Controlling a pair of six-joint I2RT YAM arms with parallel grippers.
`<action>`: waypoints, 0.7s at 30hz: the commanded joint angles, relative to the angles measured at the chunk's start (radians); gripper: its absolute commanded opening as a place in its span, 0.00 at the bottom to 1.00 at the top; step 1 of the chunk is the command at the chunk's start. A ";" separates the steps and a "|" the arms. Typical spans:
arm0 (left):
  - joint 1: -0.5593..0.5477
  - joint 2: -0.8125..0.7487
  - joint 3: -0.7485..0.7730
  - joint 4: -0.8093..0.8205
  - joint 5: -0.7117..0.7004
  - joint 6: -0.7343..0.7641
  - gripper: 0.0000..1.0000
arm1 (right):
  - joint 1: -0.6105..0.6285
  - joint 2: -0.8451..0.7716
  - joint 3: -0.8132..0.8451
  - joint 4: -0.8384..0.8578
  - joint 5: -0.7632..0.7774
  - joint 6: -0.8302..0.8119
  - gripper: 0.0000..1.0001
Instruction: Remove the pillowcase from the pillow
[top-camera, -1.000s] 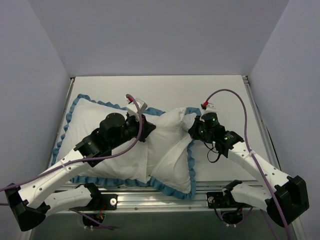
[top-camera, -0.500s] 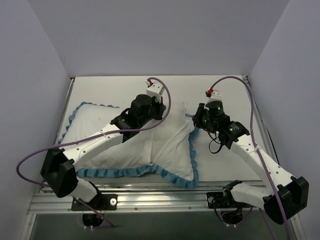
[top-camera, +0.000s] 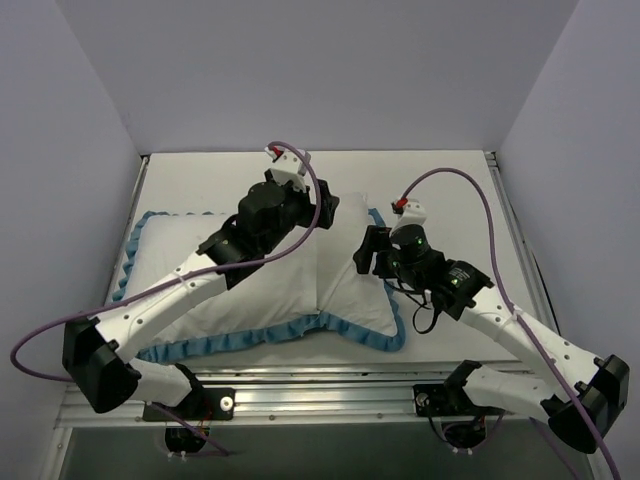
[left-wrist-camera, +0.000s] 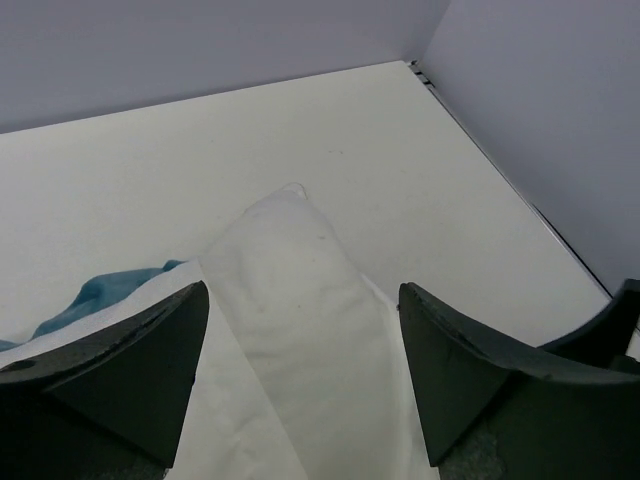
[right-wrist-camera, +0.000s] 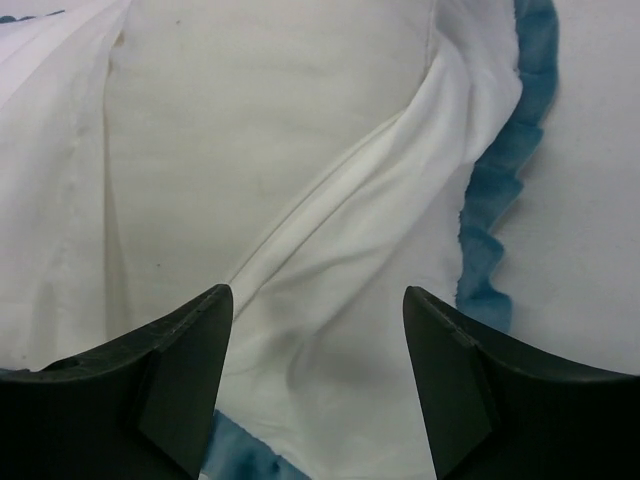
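The pillowcase (top-camera: 265, 300) is seen lying on the left and middle part of the table (top-camera: 440, 180). Its plain white face is turned up and its teal ruffle (top-camera: 250, 338) runs along the border. The pillow (left-wrist-camera: 290, 270) appears to be mostly inside, with one bare white corner pushed out at the far side.

The left fingers (left-wrist-camera: 130, 370) are spread wide above this corner, and nothing is held between them. The right fingers (right-wrist-camera: 470, 370) are also spread and empty, above loose folds beside the ruffle.

The cover is judged thin, light and limp, so it is expected to bunch and slide when it is pulled. The pillow is judged plump, soft and springy. A pinch on the ruffled border near the opening is advised for the cover, while the bare corner is taken and drawn the opposite way.
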 joint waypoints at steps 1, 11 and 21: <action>-0.027 -0.086 -0.043 -0.081 0.024 -0.013 0.85 | 0.081 0.012 -0.015 0.023 0.110 0.112 0.64; -0.040 -0.150 -0.214 -0.135 0.001 -0.098 0.84 | 0.237 0.169 0.002 0.025 0.323 0.270 0.65; -0.072 -0.161 -0.191 -0.166 0.042 -0.074 0.84 | 0.244 0.099 -0.127 -0.026 0.370 0.329 0.24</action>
